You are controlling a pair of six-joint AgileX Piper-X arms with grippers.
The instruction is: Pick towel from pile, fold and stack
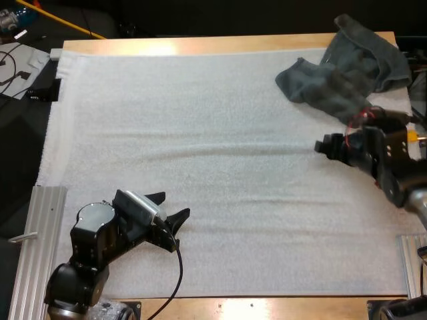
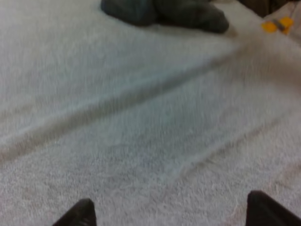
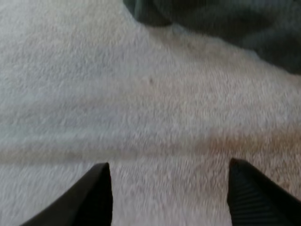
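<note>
High view: crumpled towel [image 1: 347, 70] lies far right on the mat [image 1: 200, 133], unpicked. My right pincer [image 1: 321, 145] hangs just beside it, released; left pincer [image 1: 176, 204] released, near left. Folding and stacking not yet done.

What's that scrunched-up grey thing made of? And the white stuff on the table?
The towel pile looks like soft, matte cloth: it slumps in loose folds. The white mat looks fuzzy and dull, perhaps foam or fleece. Shallow ripples run across it, so it is probably soft and thin.
</note>
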